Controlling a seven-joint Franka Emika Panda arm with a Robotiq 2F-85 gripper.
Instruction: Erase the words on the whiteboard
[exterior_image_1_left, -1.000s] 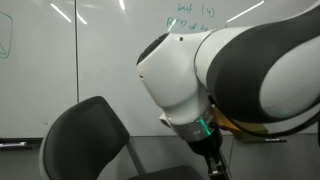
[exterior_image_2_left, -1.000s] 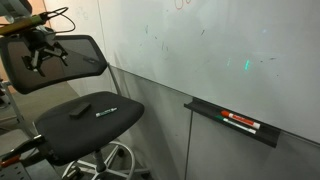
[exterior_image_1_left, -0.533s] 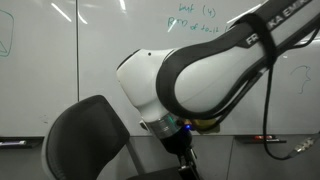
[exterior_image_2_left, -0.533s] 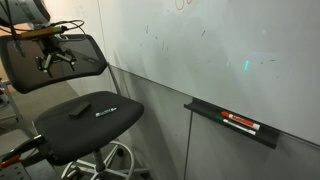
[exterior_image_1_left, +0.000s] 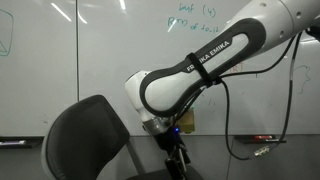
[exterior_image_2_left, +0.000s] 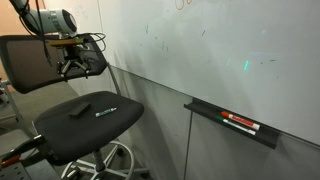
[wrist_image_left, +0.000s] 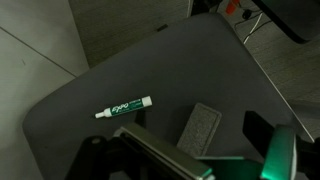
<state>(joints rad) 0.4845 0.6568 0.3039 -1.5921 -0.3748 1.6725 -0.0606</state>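
Evidently early in the job: green handwriting stands intact near the top of the whiteboard, and an exterior view shows red marks at the board's upper edge plus faint smudges lower down. No wiped patch shows anywhere. The eraser is not yet picked up. It lies flat on the bench, which is the black seat of an office chair, in the half toward the back edge under the backrest. It looks like a dark grey rectangular block with a slightly lighter, felt-like top face and clean, square corners. Wear cannot be judged at this size. A green Expo marker lies near it, apart and not touching. The tool hangs above the bench's back edge, in front of the backrest, with jaws spread and nothing between them. In the wrist view the eraser sits just ahead of the open jaws, nearly centred. Judgement: the step in hand is the approach to the eraser. Left to do is descend, close on the block, carry it to the board and wipe all the writing, so nearly the whole task is outstanding. A tray on the wall under the board holds a red marker, well apart from the bench.
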